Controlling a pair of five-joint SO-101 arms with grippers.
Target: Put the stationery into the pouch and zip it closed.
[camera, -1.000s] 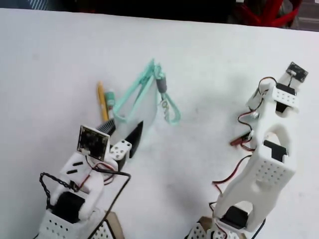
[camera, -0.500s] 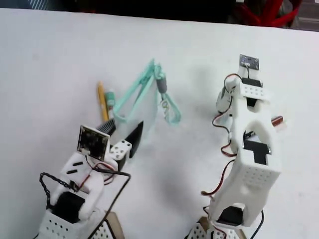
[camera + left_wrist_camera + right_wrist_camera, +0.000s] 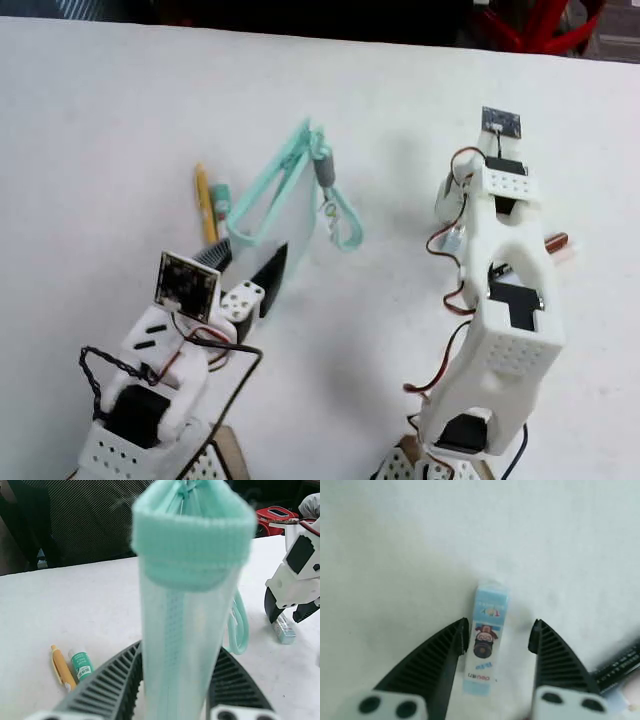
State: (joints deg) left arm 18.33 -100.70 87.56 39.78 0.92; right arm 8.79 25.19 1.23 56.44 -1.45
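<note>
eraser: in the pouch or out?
Out. The eraser lies flat on the table between the open fingers of the right gripper; the pouch is apart from it, held in the left gripper.

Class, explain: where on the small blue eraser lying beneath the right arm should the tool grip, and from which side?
Grip the eraser across its long sides, mid-length, from straight above: it lies flat on the table, and the open right tool straddles its narrow width.

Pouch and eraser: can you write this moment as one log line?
left gripper: shut on pouch | right gripper: open, straddling eraser | pen, green tube: on table
</note>
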